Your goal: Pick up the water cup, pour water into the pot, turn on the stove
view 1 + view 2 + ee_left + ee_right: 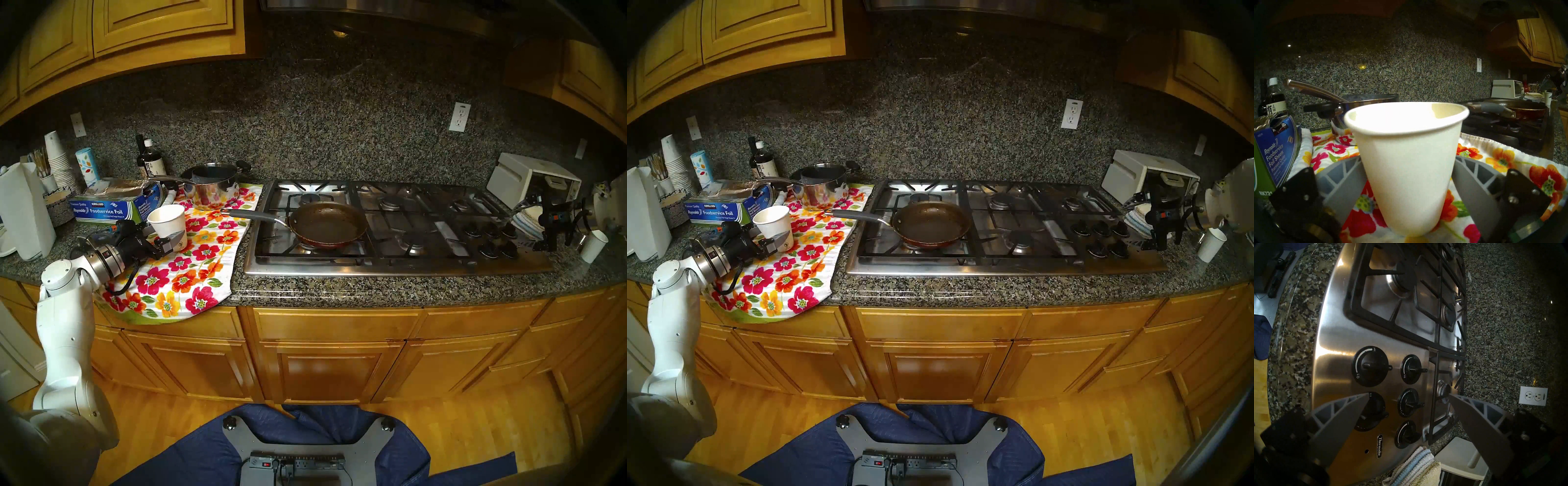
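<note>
On the left of the speckled granite bench [390,288], the left gripper [168,240] is reaching in level, its grey jaws lying against both sides of the plain white tapered paper water cup [168,222], which is standing upright on the flowered towel [190,271]. Whether they are squeezing it yet, I cannot tell. Further right, the wide shallow frying pan [327,222] with its long grey handle is sitting on the front left burner of the stainless-steel gas stove [390,264]. At the far right, the right gripper [1407,396] is hanging over the black knobs [1370,366], jaws spread wide and holding nothing.
</note>
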